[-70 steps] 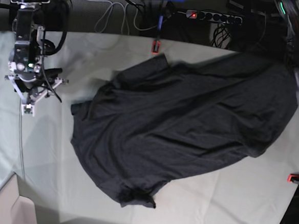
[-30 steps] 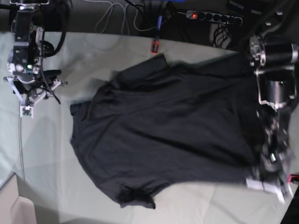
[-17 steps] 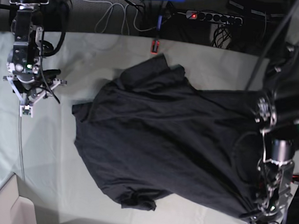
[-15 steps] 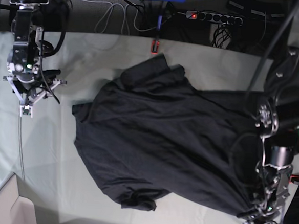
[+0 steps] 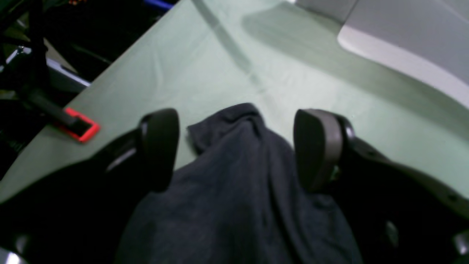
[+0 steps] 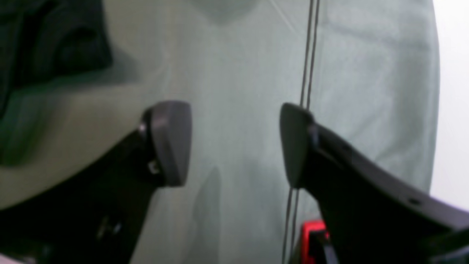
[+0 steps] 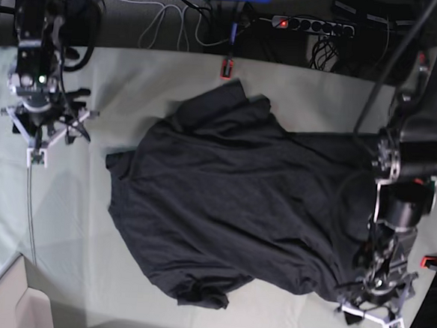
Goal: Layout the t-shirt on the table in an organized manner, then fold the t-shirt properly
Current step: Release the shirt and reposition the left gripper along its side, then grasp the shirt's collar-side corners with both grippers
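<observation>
The large black soft cotton t-shirt [image 7: 238, 203] lies rumpled across the middle of the pale grey-green cloth-covered counter [image 7: 172, 74]. One bunched end of it [image 5: 234, 176] lies beyond and below the left gripper [image 5: 236, 150], whose fingers [image 5: 315, 146] stand apart above the cloth. The right gripper [image 6: 234, 143] hangs over bare counter, fingers [image 6: 170, 141] spread, near a red clamp [image 6: 311, 229].
</observation>
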Controlling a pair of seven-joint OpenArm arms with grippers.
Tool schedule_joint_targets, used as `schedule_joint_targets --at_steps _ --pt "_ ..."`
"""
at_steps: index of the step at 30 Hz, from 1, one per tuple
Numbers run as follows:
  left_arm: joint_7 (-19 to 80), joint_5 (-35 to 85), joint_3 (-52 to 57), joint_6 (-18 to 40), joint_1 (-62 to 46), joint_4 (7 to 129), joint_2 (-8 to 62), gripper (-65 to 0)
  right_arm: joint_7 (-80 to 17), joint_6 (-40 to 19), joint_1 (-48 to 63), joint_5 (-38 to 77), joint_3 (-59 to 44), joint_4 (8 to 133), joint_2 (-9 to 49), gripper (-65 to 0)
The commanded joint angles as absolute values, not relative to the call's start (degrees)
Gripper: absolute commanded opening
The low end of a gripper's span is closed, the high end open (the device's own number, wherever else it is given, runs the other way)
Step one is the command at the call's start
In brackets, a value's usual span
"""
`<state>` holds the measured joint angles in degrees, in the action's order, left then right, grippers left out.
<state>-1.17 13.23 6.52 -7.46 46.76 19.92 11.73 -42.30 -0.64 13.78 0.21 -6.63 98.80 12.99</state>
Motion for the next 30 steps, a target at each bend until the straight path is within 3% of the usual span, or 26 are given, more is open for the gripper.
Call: schedule_joint_targets --at_steps 1,8,16,21,30 --pt "-2.51 13.05 6.55 -7.52 46.55 22.99 12.79 -17.7 -41.10 -0.40 14.11 0.13 -5.58 100.97 12.70 -23.2" --pt "-1.27 13.05 7.08 -7.60 27.03 44.18 17.45 -17.4 -41.10 -0.40 16.92 0.13 9.19 102.64 10.24 -20.6" --pt "8.84 13.14 23.78 -7.08 9.27 63.87 17.98 -17.3 -41.19 -0.40 17.27 0.22 13.76 102.37 3.12 -20.6" --pt "9.98 13.14 28.88 -7.08 2.68 66.42 17.98 -17.3 -40.92 -0.31 16.66 0.31 18.51 96.66 2.86 -20.6" --pt "9.98 13.14 31.25 -7.08 -1.54 66.24 17.89 -17.3 -35.21 -0.13 15.43 0.31 18.24 90.51 1.89 -20.9"
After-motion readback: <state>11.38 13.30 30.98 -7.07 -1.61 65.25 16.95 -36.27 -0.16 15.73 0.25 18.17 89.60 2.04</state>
